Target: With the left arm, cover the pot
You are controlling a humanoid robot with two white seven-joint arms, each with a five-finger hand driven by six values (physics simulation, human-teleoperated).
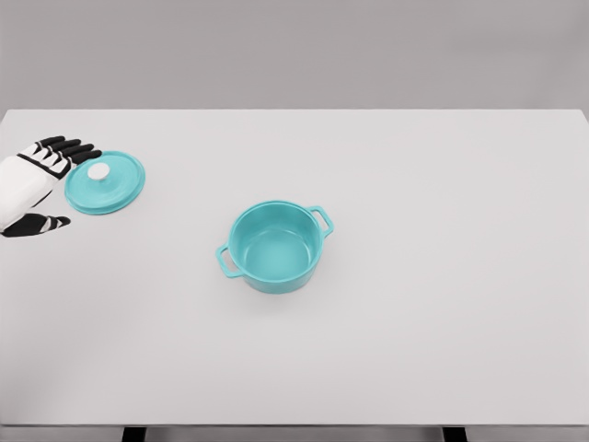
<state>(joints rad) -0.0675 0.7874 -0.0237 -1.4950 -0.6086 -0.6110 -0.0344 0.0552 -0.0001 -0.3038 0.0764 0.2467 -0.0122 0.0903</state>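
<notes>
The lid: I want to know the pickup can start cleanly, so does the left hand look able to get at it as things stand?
Probably yes. The left hand is open right beside the lid, which lies knob up on the table, with nothing between them.

Teal pot (276,247); teal lid (106,182), white knob (98,171).

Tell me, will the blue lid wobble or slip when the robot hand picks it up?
Probably stiff, not floppy: the teal lid looks like a hard disc. Its surface looks smooth, so the rim may be slippery; the white knob seems the safer grip. Lying flat on the table, it shouldn't roll.
</notes>
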